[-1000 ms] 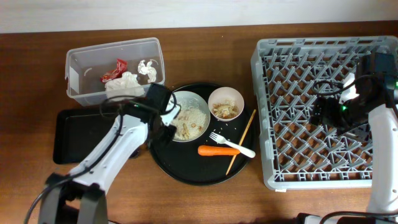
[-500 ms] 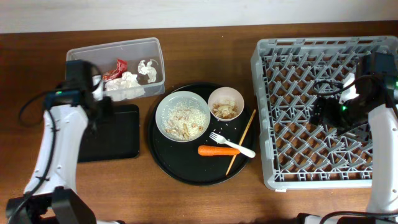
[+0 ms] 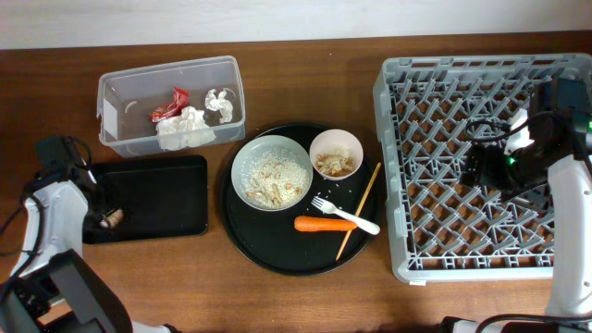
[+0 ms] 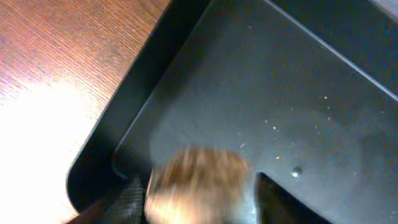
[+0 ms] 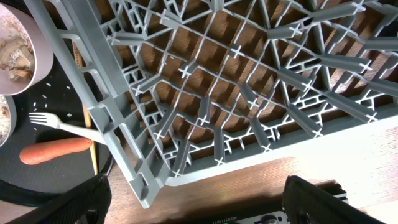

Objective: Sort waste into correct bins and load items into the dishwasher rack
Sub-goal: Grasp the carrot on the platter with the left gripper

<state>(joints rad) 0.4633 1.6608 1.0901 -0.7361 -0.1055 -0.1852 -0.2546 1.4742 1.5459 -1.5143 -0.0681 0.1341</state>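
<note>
Swung away from the tub's left end since half a second ago, the left arm now reaches the far left of the bench. Its left pincer point(image 4: 194, 202) is low over the left end of the shallow black rectangular tray point(image 3: 157, 190). The small brown food lump point(image 3: 113, 218) sits between the fingers there; whether it is clamped or already let go cannot be told.

Behind, the clear plastic rectangular tub point(image 3: 168, 64) holds the crumpled white paper napkins point(image 3: 185, 127) and the crinkled red foil wrapper point(image 3: 170, 104). Paper and foil therefore appear sorted.

At centre, the large round black tray point(image 3: 268, 254) carries:
- the wide white plate-bowl point(image 3: 271, 172) with beige rice-like crumbs point(image 3: 273, 183)
- the smaller white bowl point(image 3: 336, 154)
- the orange carrot piece point(image 3: 324, 223)
- the white fork point(image 3: 347, 215)
- the thin wooden stick point(image 3: 359, 209)

All of these are judged outstanding.

At right, the large square light-grey plastic rack point(image 3: 444, 92) shows no dish. The right pincer point(image 5: 202, 202) hangs over it, fingers wide apart and holding nothing.

No brand, label or writing is legible.
</note>
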